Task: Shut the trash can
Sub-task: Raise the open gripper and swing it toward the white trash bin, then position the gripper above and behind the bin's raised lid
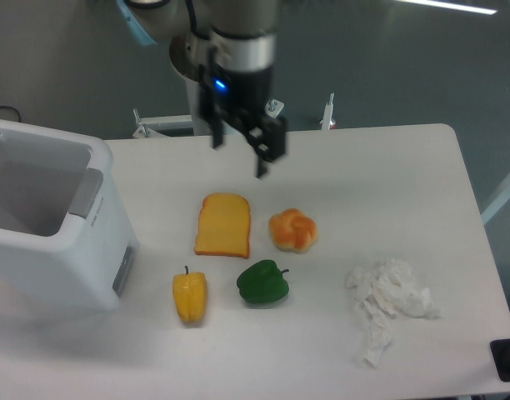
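The robot's pincer (pixel 238 154), fingers spread and holding nothing, hangs above the far middle of the white counter (pixel 380 175). At the left edge the trash can (pixel 51 225) stands with its top open and its pale interior exposed. Nearer the camera lie a toast slice (pixel 223 224), a bread roll (pixel 292 230), a green pepper (pixel 262 282) and a yellow pepper (pixel 189 297); crumpled white paper (pixel 387 302) sits to the right.
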### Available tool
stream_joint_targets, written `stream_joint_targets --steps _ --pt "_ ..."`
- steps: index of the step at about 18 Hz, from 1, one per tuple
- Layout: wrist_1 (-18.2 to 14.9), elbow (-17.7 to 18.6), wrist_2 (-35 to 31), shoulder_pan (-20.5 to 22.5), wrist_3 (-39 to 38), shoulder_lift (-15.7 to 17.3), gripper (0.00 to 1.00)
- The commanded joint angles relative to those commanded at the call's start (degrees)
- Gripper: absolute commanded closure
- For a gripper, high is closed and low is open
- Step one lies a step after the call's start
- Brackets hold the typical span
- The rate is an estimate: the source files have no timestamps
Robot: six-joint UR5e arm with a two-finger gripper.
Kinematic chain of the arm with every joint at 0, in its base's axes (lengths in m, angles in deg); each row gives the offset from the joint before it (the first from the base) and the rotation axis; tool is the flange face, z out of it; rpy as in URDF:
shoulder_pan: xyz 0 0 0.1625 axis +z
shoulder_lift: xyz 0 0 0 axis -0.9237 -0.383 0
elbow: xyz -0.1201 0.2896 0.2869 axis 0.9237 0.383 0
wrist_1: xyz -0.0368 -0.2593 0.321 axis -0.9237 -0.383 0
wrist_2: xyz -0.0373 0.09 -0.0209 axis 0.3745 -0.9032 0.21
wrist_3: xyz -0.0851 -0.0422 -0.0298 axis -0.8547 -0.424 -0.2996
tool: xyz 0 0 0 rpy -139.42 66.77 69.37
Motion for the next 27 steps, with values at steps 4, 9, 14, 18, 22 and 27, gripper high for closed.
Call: stream_joint_targets --steps 4,9,14,18,22,27 --pt "0.0 0.5 1.1 -7.3 -8.4 1.8 0.0" --pt "0.6 1.0 3.1 -15.6 -17.3 2.1 0.0" --pt "1.1 1.8 6.6 -20.4 -21.7 1.5 0.0" --pt "2.7 1.8 8.0 -23.6 -23.5 1.3 0.0" --pt "5.6 1.6 8.1 -26.2 -25.8 -0.2 0.0" --pt "11.2 -0.6 8.0 -29.6 -32.1 -4.1 0.0"
